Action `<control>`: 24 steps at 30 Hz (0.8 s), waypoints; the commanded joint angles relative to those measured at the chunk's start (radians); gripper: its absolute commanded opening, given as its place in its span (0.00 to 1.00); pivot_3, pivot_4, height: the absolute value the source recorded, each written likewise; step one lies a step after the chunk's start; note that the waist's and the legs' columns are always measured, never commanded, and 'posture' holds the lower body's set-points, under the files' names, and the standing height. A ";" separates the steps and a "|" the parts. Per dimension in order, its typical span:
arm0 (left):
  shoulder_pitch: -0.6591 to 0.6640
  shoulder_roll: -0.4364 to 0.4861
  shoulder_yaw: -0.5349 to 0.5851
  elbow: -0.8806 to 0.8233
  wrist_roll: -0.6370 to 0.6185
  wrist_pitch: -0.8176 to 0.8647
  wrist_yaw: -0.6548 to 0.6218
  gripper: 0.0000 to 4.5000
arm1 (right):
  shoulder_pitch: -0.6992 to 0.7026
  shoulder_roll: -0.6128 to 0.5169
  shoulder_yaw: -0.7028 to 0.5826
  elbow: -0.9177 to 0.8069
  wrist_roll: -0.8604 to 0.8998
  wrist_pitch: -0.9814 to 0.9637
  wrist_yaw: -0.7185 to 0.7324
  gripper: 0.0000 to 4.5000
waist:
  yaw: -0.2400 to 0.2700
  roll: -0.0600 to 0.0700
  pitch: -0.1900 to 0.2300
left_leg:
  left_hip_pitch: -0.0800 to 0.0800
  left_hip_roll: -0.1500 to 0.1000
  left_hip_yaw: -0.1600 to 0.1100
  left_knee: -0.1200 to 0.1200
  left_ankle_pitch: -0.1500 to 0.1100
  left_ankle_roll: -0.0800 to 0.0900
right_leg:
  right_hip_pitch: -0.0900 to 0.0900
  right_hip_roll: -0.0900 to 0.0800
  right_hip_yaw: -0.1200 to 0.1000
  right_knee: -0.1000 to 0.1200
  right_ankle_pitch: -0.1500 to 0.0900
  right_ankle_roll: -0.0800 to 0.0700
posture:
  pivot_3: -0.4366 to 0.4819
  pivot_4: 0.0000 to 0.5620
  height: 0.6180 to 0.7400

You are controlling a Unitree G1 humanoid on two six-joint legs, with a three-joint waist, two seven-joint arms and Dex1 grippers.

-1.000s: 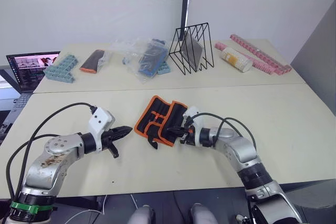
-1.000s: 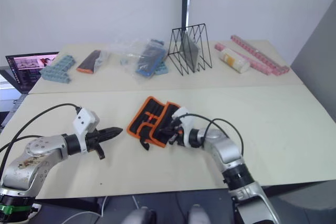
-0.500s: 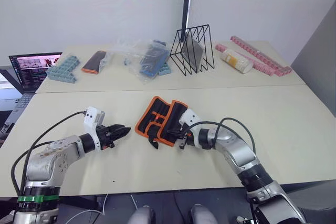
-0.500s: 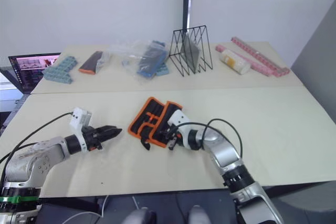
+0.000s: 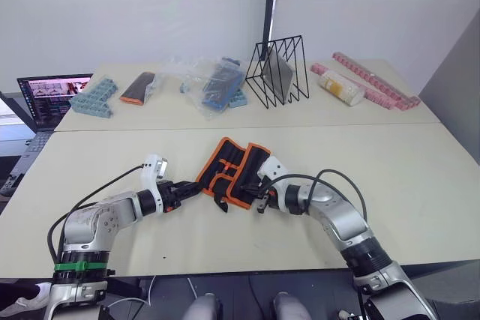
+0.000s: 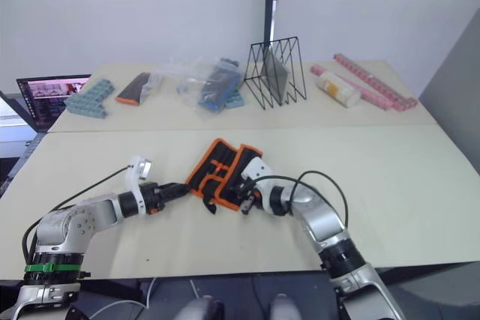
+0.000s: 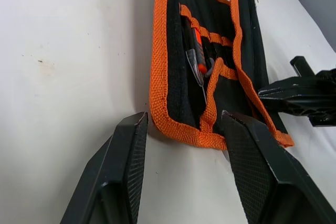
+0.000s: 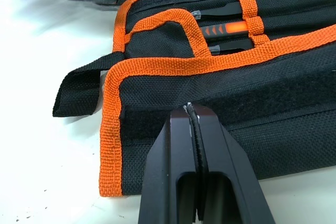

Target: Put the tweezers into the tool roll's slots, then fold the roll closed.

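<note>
Left eye view: tool roll point(image 5: 234, 172) lies partly folded at mid-bench point(image 5: 420, 177), orange edging up. Right tool point(image 8: 195, 129) sits at the roll's right near edge, fingers pinched together at the black flap point(image 8: 196, 145). Left tool point(image 7: 181, 129) spread open at the roll's left edge, gripping nothing. Tweezers point(image 7: 197, 69) sit in the slots point(image 7: 202, 51).

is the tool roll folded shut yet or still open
Partly folded. One flap of the tool roll lies over, but the left wrist view shows the inner slots and tweezers uncovered.
</note>
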 commanded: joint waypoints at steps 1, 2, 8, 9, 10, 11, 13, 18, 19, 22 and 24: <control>-0.049 -0.007 0.042 0.014 -0.033 0.012 0.007 0.48 | 0.036 -0.024 0.020 0.018 -0.033 0.039 0.000 0.00 | 0.001 0.000 0.000 | 0.000 0.000 0.000 0.000 0.000 0.000 | 0.000 0.000 0.000 0.000 0.000 0.000 | 0.48 0.27 1.00; -0.053 -0.005 0.045 0.015 -0.035 0.014 0.003 0.41 | 0.038 -0.028 0.018 0.017 -0.034 0.039 0.002 0.00 | 0.000 0.000 0.000 | 0.000 0.000 0.000 0.000 0.000 0.000 | 0.000 0.000 0.000 0.000 0.000 0.000 | 0.48 0.27 1.00; -0.031 0.012 0.008 -0.042 -0.044 0.045 -0.026 0.01 | 0.044 -0.029 0.021 0.013 -0.039 0.042 0.001 0.00 | 0.000 0.000 0.000 | 0.000 0.000 0.000 0.000 0.000 0.000 | 0.001 0.000 0.000 0.000 0.000 0.000 | 0.48 0.27 1.00; -0.023 0.011 -0.008 -0.056 -0.045 0.048 -0.034 0.01 | 0.045 -0.026 0.023 0.011 -0.039 0.043 0.000 0.00 | 0.000 0.000 0.000 | 0.000 0.000 0.000 0.000 0.000 0.000 | 0.001 0.000 0.000 0.000 0.000 0.000 | 0.48 0.27 1.00; -0.013 0.013 -0.027 -0.074 -0.042 0.047 -0.044 0.01 | 0.045 -0.024 0.025 0.010 -0.039 0.044 -0.001 0.00 | 0.000 0.000 0.000 | 0.000 0.000 0.000 0.000 0.000 0.000 | 0.001 0.000 0.000 0.000 0.000 0.000 | 0.48 0.27 1.00; -0.002 0.014 -0.047 -0.091 -0.035 0.042 -0.051 0.01 | 0.045 -0.022 0.027 0.009 -0.040 0.044 -0.002 0.00 | 0.000 0.000 0.000 | 0.000 0.000 0.000 0.000 0.000 0.000 | 0.001 0.000 0.000 0.000 0.000 0.000 | 0.48 0.27 1.00; 0.002 0.003 -0.051 -0.112 -0.040 0.050 -0.040 0.01 | 0.047 -0.021 0.027 0.007 -0.039 0.046 -0.003 0.00 | 0.000 0.000 0.000 | 0.001 0.000 0.000 0.000 0.000 0.000 | 0.002 0.000 0.000 0.000 0.000 0.000 | 0.48 0.27 1.00; -0.022 -0.005 -0.029 -0.117 -0.055 0.059 -0.020 0.01 | 0.051 -0.024 0.030 0.006 -0.041 0.046 -0.004 0.00 | 0.001 0.000 0.000 | 0.001 0.000 0.000 0.000 0.000 0.000 | 0.002 0.000 0.000 -0.001 0.000 0.000 | 0.48 0.27 1.00; -0.027 -0.001 -0.035 -0.121 -0.053 0.057 -0.029 0.01 | 0.051 -0.026 0.031 0.005 -0.042 0.047 -0.003 0.00 | 0.001 0.000 0.000 | 0.001 0.000 0.000 0.000 0.000 0.000 | 0.002 0.000 0.000 -0.001 0.000 0.000 | 0.48 0.27 1.00; -0.046 -0.001 -0.057 -0.136 -0.059 0.062 -0.046 0.01 | 0.053 -0.029 0.033 0.004 -0.042 0.050 -0.002 0.00 | 0.002 0.000 0.000 | 0.001 0.000 0.000 0.000 0.000 0.000 | 0.003 0.000 0.000 -0.001 0.000 0.000 | 0.48 0.27 1.00; -0.064 -0.006 -0.082 -0.141 -0.056 0.062 -0.053 0.01 | 0.054 -0.032 0.033 0.003 -0.042 0.052 -0.001 0.00 | 0.002 0.000 0.000 | 0.001 0.000 0.000 0.000 0.000 0.000 | 0.003 0.000 0.000 -0.001 0.000 0.000 | 0.48 0.27 1.00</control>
